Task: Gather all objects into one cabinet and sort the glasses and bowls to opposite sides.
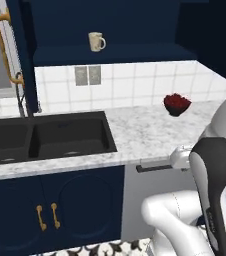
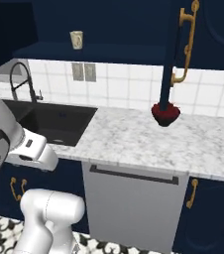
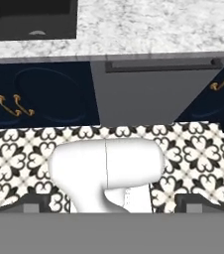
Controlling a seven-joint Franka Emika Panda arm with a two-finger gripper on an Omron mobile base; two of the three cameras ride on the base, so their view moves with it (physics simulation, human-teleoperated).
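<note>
We see our gripper (image 3: 112, 201) from the hand view, its two dark fingertips (image 3: 37, 201) spread wide at the lower edge with nothing between them. It points down toward the patterned floor (image 3: 193, 149) in front of the base cabinets, well below the counter (image 3: 148, 25).

Just beyond the floor stands a grey dishwasher front (image 3: 143, 94) with a dark bar handle, and to its left a navy cabinet door (image 3: 39, 94) with two gold pulls. Above them runs the speckled white counter, with the corner of the black sink (image 3: 29, 17) set into it at the left.

From the base views, our white arm (image 1: 212, 185) folds low in front of the counter edge. On the counter (image 1: 145, 132), near the tiled wall, sits the small dark bowl (image 1: 177, 104) with red on it; in the right base view the bowl (image 2: 165, 113) lies just below the lower end of the open navy cabinet door (image 2: 169, 49) with its gold handle.

Higher up, the cream mug (image 1: 96, 41) stands upright on the wide shelf (image 1: 135, 52) of the navy wall cabinet, handle pointing right in the left base view. Bowl and mug are well apart, the bowl lower and off to the right. A dark tap (image 2: 22, 79) rises behind the sink (image 1: 45, 135).
</note>
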